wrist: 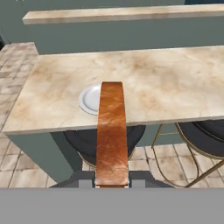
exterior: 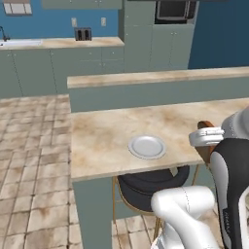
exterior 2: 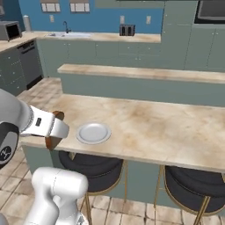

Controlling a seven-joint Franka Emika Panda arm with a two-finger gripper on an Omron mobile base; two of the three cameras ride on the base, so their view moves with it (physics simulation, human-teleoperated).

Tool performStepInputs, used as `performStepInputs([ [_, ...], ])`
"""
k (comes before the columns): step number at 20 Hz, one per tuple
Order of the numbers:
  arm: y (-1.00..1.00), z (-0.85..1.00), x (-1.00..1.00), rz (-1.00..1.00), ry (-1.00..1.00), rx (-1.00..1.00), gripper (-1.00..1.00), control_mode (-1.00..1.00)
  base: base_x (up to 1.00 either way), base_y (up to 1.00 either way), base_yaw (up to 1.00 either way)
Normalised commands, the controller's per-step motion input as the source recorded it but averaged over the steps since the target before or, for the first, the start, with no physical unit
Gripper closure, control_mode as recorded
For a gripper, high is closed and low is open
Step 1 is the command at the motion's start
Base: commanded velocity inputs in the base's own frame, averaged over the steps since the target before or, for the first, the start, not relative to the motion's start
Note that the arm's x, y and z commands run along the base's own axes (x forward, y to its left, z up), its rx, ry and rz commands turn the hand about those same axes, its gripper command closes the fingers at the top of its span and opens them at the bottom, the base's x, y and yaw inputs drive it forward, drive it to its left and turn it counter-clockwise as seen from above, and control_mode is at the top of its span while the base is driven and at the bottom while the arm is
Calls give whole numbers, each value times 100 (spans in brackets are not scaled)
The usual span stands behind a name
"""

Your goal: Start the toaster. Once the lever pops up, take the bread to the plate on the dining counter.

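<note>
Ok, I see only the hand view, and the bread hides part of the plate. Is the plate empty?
Observer: Yes. In both base views the plate is whole and bare.
Operator: Is the bread over it?
Observer: No. The bread, shut in the claw, hangs at the dining counter's near edge, short of the plate.
Operator: Where is the toaster?
Observer: The toaster stands on the back counter, against the blue wall.
</note>
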Motion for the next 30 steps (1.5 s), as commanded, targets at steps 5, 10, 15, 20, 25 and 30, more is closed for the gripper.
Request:
performStepInputs([
  [5, 0, 0, 0, 0, 0, 0, 100, 100, 44, -1, -8],
  [10, 0, 0, 0, 0, 0, 0, 100, 100, 30, -6, -5],
  [15, 0, 0, 0, 0, 0, 0, 100, 100, 24, -1, -4],
  [20, 0, 0, 0, 0, 0, 0, 100, 100, 18, 0, -8],
  [25, 0, 0, 0, 0, 0, 0, 100, 100, 15, 0, -11],
  [30, 0, 0, 0, 0, 0, 0, 100, 100, 1, 0, -5],
])
